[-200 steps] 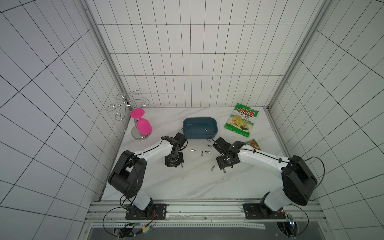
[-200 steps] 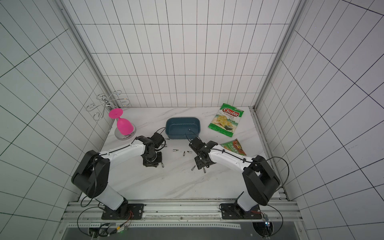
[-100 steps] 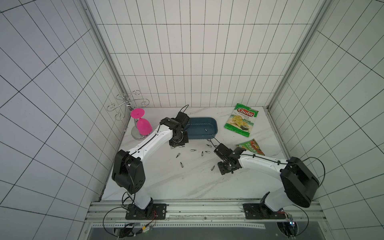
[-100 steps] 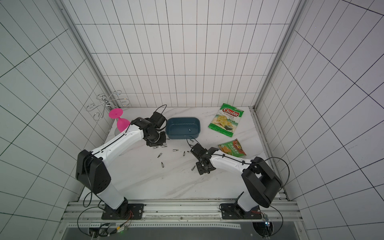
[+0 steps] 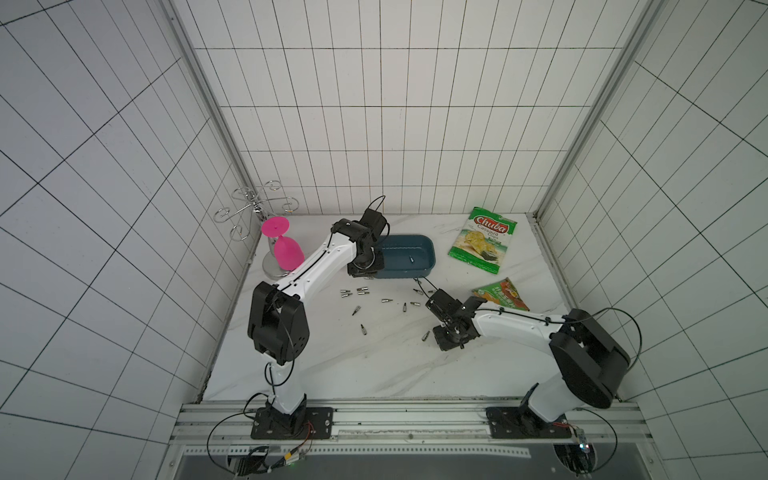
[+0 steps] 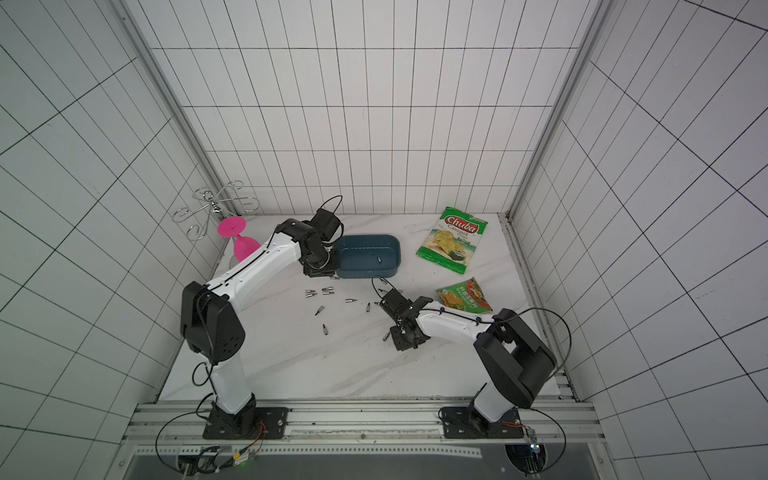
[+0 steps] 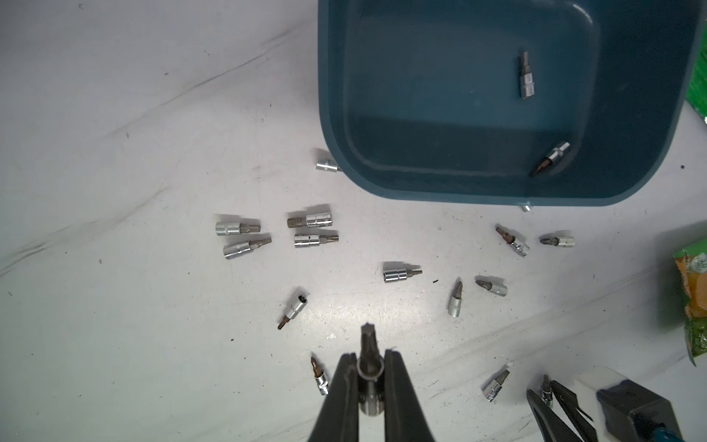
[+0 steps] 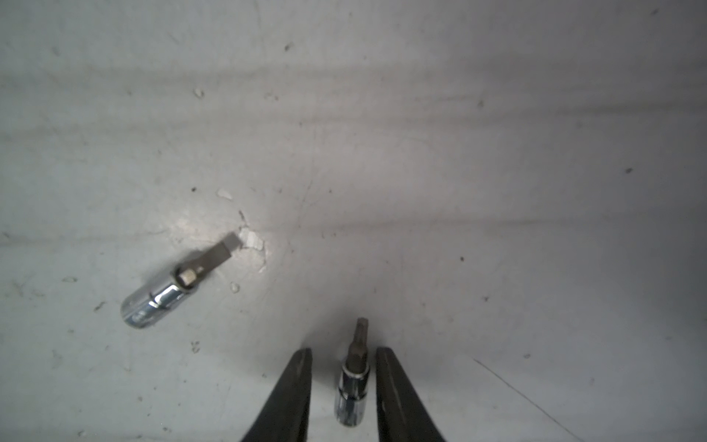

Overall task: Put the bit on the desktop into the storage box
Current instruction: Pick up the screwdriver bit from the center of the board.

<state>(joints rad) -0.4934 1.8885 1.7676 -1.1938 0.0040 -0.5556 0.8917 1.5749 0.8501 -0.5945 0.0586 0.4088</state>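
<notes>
In both top views the wrists hide the jaws. The right arm stretches low over the desktop (image 5: 332, 365). The right gripper (image 8: 343, 350) straddles a lying bit (image 8: 354, 386), jaws part open with a gap either side. A flat bit (image 8: 172, 287) lies near. Farther, loose bits (image 7: 311, 221) scatter. The left gripper (image 7: 370, 354), raised just short of the box (image 7: 329, 95), is clamped on a held bit (image 7: 369, 340). Two bits (image 7: 526, 78) lie inside the box, and a tucked bit (image 7: 327, 164) shows half under its rim. Snack bags (image 5: 484, 245) lie beyond.

We note that the left pincer (image 7: 369, 361), carrying its socket bit (image 7: 368, 344), has travelled from the table (image 5: 332, 365) centre up beside the storage box (image 5: 432, 254). The right pincer (image 8: 343, 356) has narrowed around a second bit (image 8: 354, 377).
</notes>
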